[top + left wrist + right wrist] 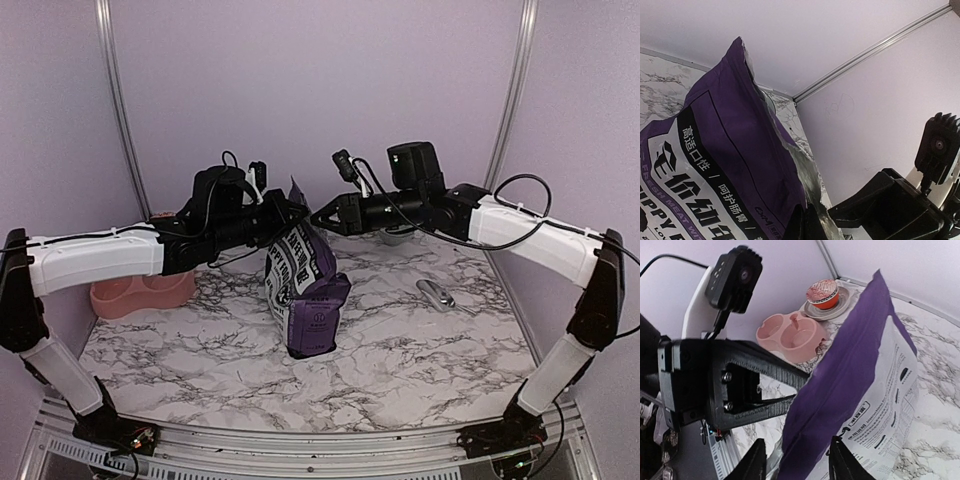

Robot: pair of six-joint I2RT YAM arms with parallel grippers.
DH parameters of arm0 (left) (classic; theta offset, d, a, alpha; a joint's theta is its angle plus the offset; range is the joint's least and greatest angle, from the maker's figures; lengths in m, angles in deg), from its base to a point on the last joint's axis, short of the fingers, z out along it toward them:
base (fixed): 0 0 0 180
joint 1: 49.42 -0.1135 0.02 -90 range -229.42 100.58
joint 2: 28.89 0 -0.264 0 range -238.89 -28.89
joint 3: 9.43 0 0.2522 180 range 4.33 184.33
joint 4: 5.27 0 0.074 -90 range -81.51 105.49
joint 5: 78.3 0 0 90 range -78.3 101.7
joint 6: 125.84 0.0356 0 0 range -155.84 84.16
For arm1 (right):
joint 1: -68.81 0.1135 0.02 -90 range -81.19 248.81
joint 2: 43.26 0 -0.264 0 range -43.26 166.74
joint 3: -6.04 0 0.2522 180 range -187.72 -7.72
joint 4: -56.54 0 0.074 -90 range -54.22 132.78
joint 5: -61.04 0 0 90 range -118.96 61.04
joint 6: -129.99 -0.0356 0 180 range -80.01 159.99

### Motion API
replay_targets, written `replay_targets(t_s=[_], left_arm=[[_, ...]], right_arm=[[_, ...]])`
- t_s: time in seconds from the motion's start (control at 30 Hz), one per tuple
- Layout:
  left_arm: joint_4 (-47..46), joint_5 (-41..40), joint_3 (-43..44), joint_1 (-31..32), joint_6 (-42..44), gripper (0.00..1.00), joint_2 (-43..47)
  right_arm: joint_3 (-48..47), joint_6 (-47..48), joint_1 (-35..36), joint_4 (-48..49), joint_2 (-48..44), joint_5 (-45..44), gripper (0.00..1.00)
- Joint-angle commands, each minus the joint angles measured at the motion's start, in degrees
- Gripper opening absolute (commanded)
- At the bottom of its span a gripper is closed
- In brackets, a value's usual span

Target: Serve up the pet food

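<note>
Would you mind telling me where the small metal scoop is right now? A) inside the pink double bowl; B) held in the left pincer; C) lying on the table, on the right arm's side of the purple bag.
C: in the top view the small metal scoop lies on the marble table, on the right arm's side of the purple bag.

Purple pet food bag (725, 150) at left, torn silver-lined top edge, marble table (660, 85) behind, black camera (939, 150) lower right

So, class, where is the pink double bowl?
Top view: the pink double bowl sits far left, partly hidden by the left arm, left of the purple bag.
</note>
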Motion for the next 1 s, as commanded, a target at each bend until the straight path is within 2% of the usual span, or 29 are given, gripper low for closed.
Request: replay_targets(t_s=[0.0,0.17,0.43,0.53,0.8,0.83,0.97], left_arm=[[1.6,1.2,-1.5,-0.2,-0.2,0.00,-1.3],[0.8,1.2,-1.9,-0.2,-0.4,0.00,-1.5],[-0.9,1.8,-3.7,-0.2,-0.3,0.00,-0.1],[-1.2,1.6,-4.6,-0.2,-0.1,0.00,0.8],[-1.6,1.1,-6.3,-0.2,0.3,0.00,2.6],[-1.6,1.1,-6.4,-0.2,0.3,0.00,2.8],[-1.9,1.1,-6.7,-0.2,0.4,0.00,3.2]], right_arm=[[-8.3,7.3,1.0,-14.5,1.9,-9.0,0.49],[-14.4,8.9,2.9,-18.3,4.8,-9.8,0.60],[-21.9,7.1,3.7,-18.8,10.7,-15.6,0.62],[-23.2,6.9,3.7,-19.2,12.1,-18.1,0.51],[-21.6,6.6,3.4,-19.8,11.5,-20.1,0.04],[-21.1,6.6,3.3,-19.6,10.9,-20.6,0.00],[-20.0,6.3,2.4,-19.7,8.6,-22.3,0.00]])
